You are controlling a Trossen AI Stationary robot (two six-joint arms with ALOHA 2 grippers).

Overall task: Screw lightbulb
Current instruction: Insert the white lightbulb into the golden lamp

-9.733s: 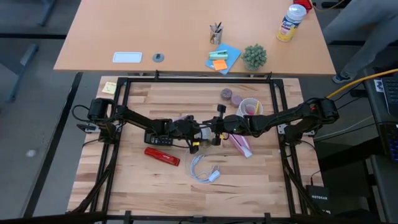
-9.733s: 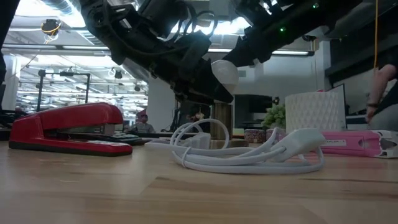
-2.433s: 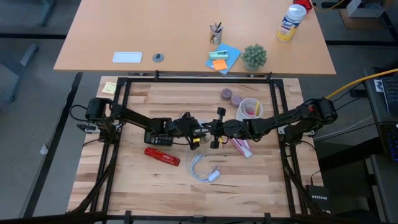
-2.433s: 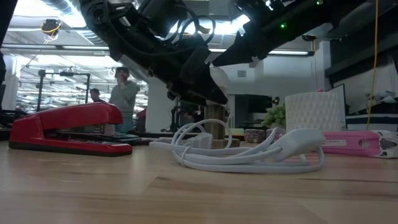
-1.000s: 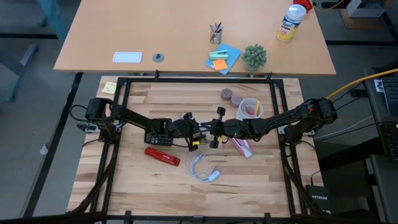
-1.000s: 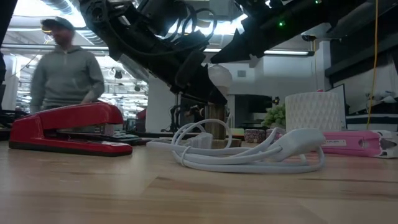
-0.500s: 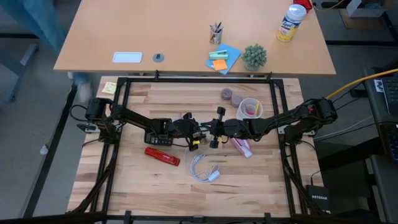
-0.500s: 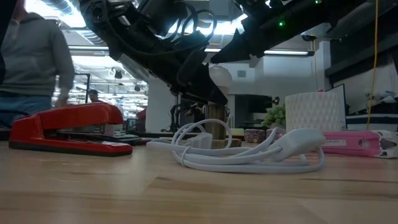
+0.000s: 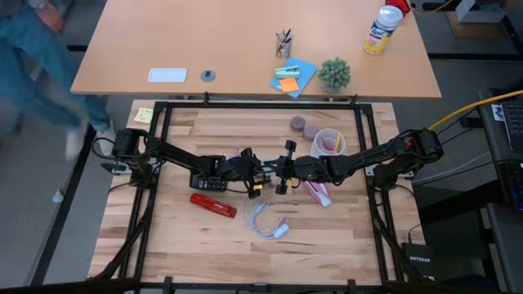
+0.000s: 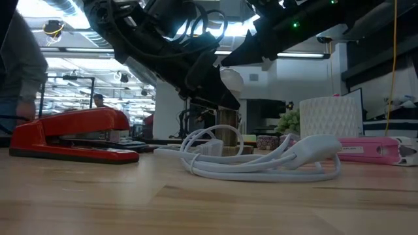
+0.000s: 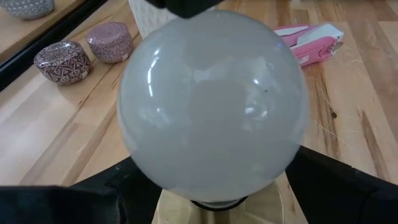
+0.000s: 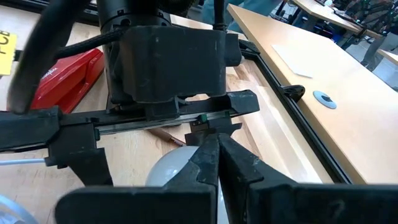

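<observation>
The white lightbulb (image 11: 211,106) sits with its screw end in a beige socket (image 11: 217,211), which stands on the table's middle. The bulb also shows in the low view (image 10: 232,79). My left gripper (image 9: 261,173) comes from the table's left, with a finger on each side of the bulb's lower part. My right gripper (image 9: 279,169) comes from the right. It is shut, with its tips (image 12: 211,155) at the bulb's dome (image 12: 169,173). My left gripper has the bulb between its two fingers (image 11: 99,193), just above the socket. It slants down from the table's left, and the bulb points up, clear of the table. My right gripper's shut fingertips (image 11: 193,6) rest on the top of the bulb's dome, coming from the table's right; it grips nothing.
A red stapler (image 9: 212,204) and a coiled white cable (image 9: 268,222) lie near the front of the grippers. A dark calculator (image 9: 208,180) lies under the left arm. A pink stapler (image 9: 317,191), a white cup (image 9: 328,143) and two round tins (image 9: 302,126) are on the right.
My left gripper has opened wider and turned a little; my right gripper and the bulb have kept still. A person has walked past beyond the table's far left side.
</observation>
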